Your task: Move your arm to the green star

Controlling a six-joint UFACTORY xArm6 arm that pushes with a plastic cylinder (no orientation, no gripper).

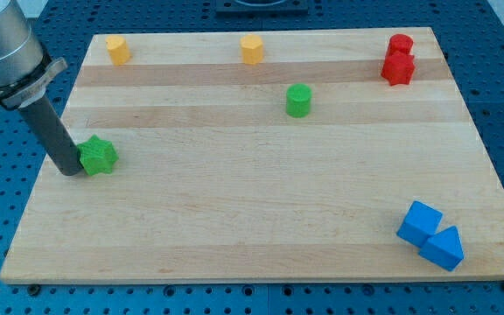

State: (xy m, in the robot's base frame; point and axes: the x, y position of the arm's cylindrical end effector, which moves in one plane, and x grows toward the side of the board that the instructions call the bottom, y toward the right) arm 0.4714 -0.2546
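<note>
— So, where is my tip [70, 171] sitting?

— Against the view's left side of the green star [98, 156], touching it or just beside; I cannot tell which. The star lies near the board's [234, 227] left edge.

— Any pincer state to report?

— None shows; the arm ends in a plain dark rod.

— What else is around?

— A green cylinder [298, 100] mid-board, two yellow blocks [117, 49] [251, 49] along the top, two red blocks [398, 61] touching at top right, two blue blocks [430, 234] touching at bottom right. All are well apart from the star.
</note>
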